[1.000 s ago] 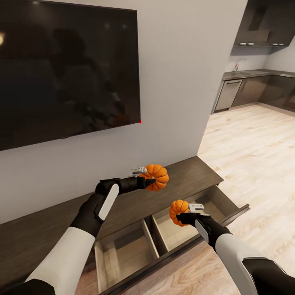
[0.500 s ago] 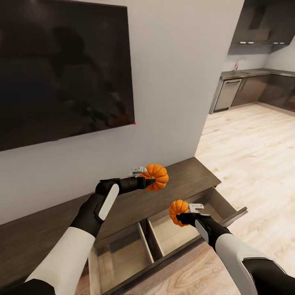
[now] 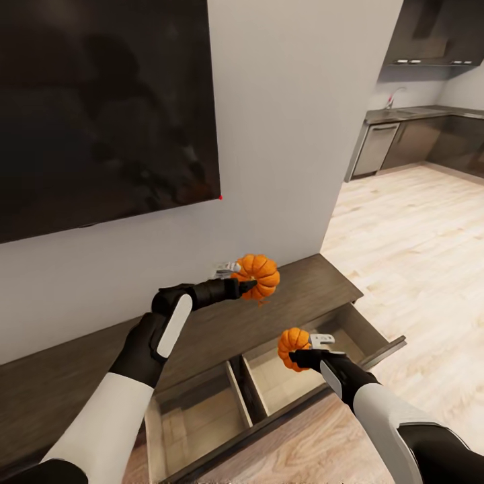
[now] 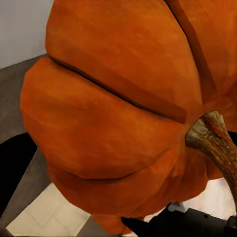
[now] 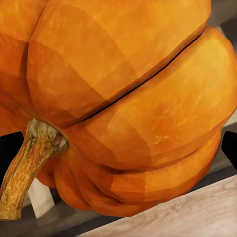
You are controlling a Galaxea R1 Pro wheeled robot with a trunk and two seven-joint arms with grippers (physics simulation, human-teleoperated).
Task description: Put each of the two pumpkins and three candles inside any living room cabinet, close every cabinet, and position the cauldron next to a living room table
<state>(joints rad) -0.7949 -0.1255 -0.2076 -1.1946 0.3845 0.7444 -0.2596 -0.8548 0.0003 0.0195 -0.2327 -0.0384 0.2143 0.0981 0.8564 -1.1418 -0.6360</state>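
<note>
My left gripper is shut on a bright-orange ribbed pumpkin, held above the dark-brown top of the long low cabinet. That pumpkin looms close in the left wrist view, its brown stem at one side. My right gripper is shut on the second pumpkin, which hangs over the open drawer lined in pale wood. In the right wrist view this pumpkin is pressed close with its stem showing. No candles, cauldron or table appear.
A large black TV hangs on the white wall above the cabinet. The pulled-out drawer has two compartments split by a divider. Light wood-plank floor runs right toward a dark kitchen.
My left arm has lifted its pumpkin slightly higher over the cabinet top. The right gripper and its pumpkin stay put. The whole picture has shifted a little, so the camera has moved.
</note>
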